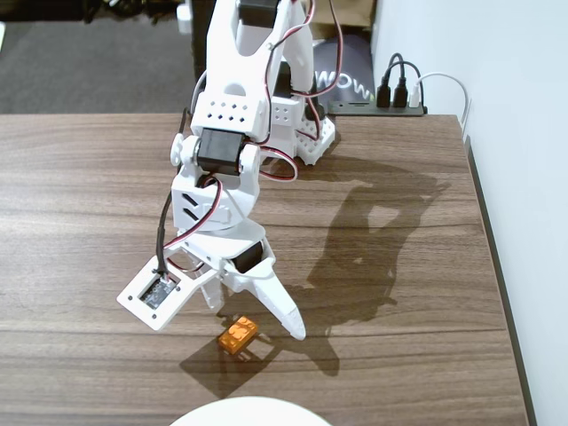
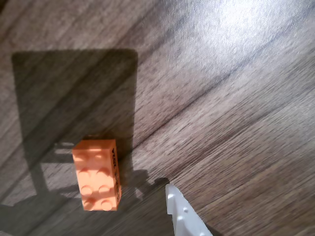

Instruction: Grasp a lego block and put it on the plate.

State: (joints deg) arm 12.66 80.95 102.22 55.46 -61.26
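The orange lego block (image 1: 238, 335) lies flat on the wooden table, studs up, just behind the plate (image 1: 248, 412), whose white rim shows at the bottom edge of the fixed view. My gripper (image 1: 257, 319) hangs low over the block, open, its jaws spread to either side and nothing held. In the wrist view the lego block (image 2: 97, 174) sits at lower left. One white finger (image 2: 183, 214) reaches in from the bottom edge to the block's right, apart from it. The other finger is out of that view.
The arm's base (image 1: 306, 133) stands at the back of the table, with a black power strip and plugs (image 1: 390, 98) behind it. The table's right edge (image 1: 488, 248) runs along a white wall.
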